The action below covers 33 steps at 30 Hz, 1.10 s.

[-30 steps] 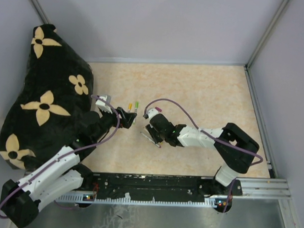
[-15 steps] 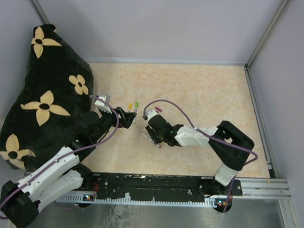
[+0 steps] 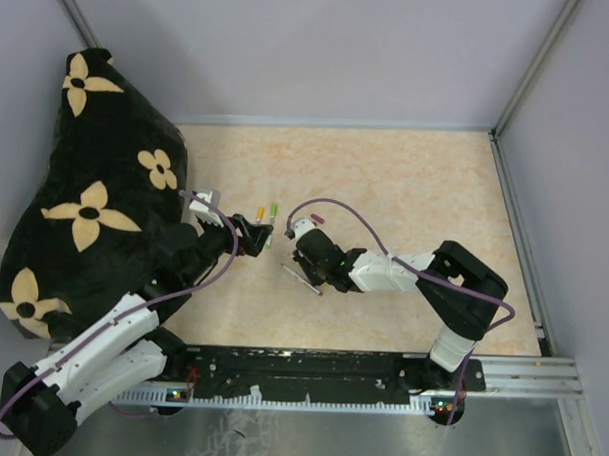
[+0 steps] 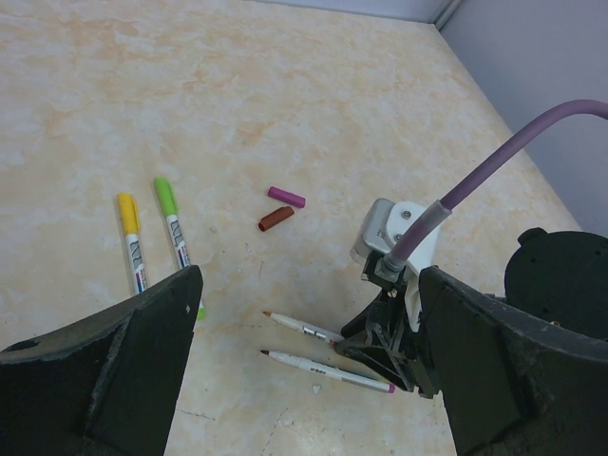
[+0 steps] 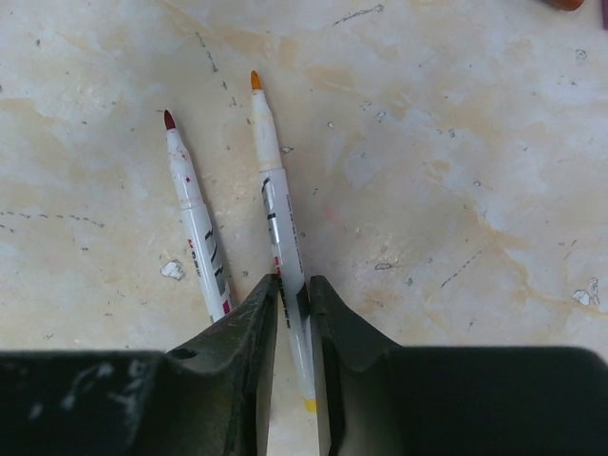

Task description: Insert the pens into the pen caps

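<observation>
My right gripper (image 5: 293, 290) is shut on a white pen with an orange tip (image 5: 275, 199), held near its back end low over the table. A second white pen with a dark red tip (image 5: 199, 237) lies just left of it. In the left wrist view both bare pens (image 4: 328, 370) point left from the right gripper (image 4: 385, 337). A magenta cap (image 4: 286, 197) and a dark red cap (image 4: 276, 218) lie loose beyond them. A yellow-capped pen (image 4: 131, 242) and a green-capped pen (image 4: 174, 228) lie side by side. My left gripper (image 3: 254, 236) is open and empty, hovering near these.
A large black bag with tan flowers (image 3: 86, 180) fills the table's left side, against the left arm. Grey walls stand at the back and right. The right arm's purple cable (image 4: 494, 157) arcs over its wrist.
My right gripper has shifted slightly left and a little closer to the near edge. The left arm has barely moved.
</observation>
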Available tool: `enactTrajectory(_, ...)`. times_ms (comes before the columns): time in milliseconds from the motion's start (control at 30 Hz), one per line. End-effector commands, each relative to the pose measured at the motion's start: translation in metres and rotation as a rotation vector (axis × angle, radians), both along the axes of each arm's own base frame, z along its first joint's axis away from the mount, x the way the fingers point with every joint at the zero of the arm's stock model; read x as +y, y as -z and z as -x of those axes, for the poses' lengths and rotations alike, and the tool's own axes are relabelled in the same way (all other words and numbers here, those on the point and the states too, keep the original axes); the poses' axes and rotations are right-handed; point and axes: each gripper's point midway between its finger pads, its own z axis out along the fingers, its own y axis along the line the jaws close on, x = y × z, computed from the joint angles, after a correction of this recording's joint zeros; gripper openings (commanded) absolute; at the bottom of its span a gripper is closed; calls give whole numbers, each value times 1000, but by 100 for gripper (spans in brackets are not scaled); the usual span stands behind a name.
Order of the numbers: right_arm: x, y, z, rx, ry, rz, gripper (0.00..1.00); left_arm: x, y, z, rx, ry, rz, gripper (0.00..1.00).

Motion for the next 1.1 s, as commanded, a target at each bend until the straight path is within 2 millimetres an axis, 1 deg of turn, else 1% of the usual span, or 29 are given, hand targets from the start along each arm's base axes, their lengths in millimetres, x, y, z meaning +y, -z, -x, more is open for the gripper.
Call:
enactTrajectory(0, 9, -7, -6, -27, 8, -13, 16, 2, -5, 1, -12, -12, 16, 100)
enactTrajectory(67, 7, -7, -6, -33, 15, -18, 10, 7, -4, -1, 1, -42, 17, 100)
enactTrajectory(167, 4, -12, -8, -56, 37, -40, 7, 15, -5, -3, 12, -93, 25, 100)
enactTrajectory(200, 4, -17, -10, -69, 46, -57, 5, 16, -4, -3, 17, -102, 25, 100)
enactTrajectory(233, 4, -29, -12, -93, 55, -93, 3, 17, -4, -4, 21, -108, 24, 100)
enactTrajectory(367, -4, -56, -17, -162, 96, -218, 1, 9, 2, -5, 50, -81, 21, 100)
enactTrajectory(400, -3, -70, -20, -190, 101, -266, 1, 6, 1, -5, 47, -65, 28, 100)
enactTrajectory(500, -8, -98, -18, -262, 108, -374, 0, -10, 4, -3, 66, 8, 52, 100)
enactTrajectory(600, -12, -121, -12, -319, 86, -469, 0, -34, 2, 4, 76, 133, 106, 100)
enactTrajectory(667, -13, -134, -6, -342, 67, -524, 0, -49, 2, 8, 83, 212, 149, 100)
enactTrajectory(700, -14, -138, -4, -349, 62, -546, 0, -57, -4, 11, 64, 253, 179, 100)
enactTrajectory(733, -14, -144, -2, -358, 58, -567, 0, -63, -1, 13, 72, 280, 191, 100)
enactTrajectory(800, -15, -152, 2, -364, 50, -598, 0, -76, -7, 15, 49, 325, 217, 100)
enactTrajectory(967, -20, -168, 9, -396, 38, -670, 0, -103, -4, 13, 57, 372, 206, 98)
enactTrajectory(1067, -24, -175, 12, -414, 32, -693, 0, -117, -1, 15, 74, 402, 215, 93)
